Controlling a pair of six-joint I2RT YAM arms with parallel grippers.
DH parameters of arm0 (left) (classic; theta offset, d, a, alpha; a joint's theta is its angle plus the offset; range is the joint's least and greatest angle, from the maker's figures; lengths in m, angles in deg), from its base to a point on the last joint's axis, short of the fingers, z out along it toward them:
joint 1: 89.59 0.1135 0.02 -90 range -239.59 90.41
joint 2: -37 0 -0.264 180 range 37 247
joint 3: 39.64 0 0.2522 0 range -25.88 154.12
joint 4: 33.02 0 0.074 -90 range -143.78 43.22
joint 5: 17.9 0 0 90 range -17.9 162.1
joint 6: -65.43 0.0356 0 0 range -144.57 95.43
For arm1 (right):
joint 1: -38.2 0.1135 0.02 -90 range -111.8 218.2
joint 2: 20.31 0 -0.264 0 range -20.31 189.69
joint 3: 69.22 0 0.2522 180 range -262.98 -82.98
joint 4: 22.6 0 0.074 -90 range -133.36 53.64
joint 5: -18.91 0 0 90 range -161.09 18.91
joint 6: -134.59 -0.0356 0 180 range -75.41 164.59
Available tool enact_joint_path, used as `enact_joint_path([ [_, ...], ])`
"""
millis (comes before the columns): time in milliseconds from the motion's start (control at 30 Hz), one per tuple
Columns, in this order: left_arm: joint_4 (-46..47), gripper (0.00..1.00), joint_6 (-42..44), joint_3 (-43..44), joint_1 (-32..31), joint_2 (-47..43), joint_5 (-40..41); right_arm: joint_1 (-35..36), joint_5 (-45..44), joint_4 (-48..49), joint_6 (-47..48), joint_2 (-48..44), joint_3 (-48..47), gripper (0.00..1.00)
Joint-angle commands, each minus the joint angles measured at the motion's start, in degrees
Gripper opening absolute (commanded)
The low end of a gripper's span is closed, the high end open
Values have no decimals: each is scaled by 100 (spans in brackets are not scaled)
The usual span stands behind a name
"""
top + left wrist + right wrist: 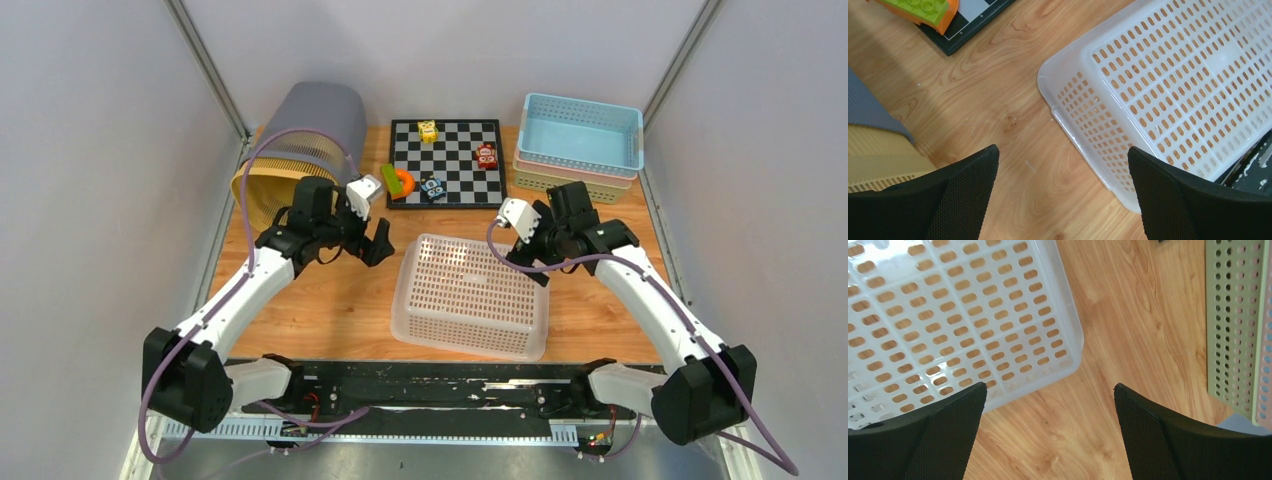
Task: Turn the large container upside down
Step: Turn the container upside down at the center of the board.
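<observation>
Wooden table (340,300) is carrying everything; the arm bases are sitting at its near edge.

Large container (470,290), the white perforated one, is lying in the middle of the table toward the near side, between the two arms. Its slotted base is facing up and its flared rim is resting on the wood, so I am reading the flip as already done.

Grey bin (310,130) is lying on its side at the far left, ribbed yellow mouth pointing toward the near left. Stacked baskets (580,140) are sitting at the far right, blue one on top. Chessboard (460,160) is lying at the far middle, well apart from the container.

Left gripper (372,240) is hanging just beside the container's far left corner, jaws spread wide and holding nothing; its wrist view is showing bare wood and the container's wall between the fingers (968,190). Right gripper (528,262) is hovering at the far right corner, jaws equally wide, nothing in them.

Small pieces: a green-and-orange block (396,180) is lying at the chessboard's left edge; three toy cars (486,155) are sitting on the squares.

Risks, as I am judging them: both claws are sitting close to a light plastic shell. A low pull-back could be hooking a fingertip in a slot or under the rim, dragging the container or tipping it off its rim. A left-arm swing toward the far side could be knocking the block or the bin
</observation>
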Motion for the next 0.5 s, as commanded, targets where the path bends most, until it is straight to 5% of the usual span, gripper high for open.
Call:
enact_joint_path([
  [0,-585,100,776,214,-34,-316,2,63,-672,130,-220,166,229,100],
  [467,77,100,1554,-198,-440,-118,-39,-310,-2013,423,-333,590,366,100],
])
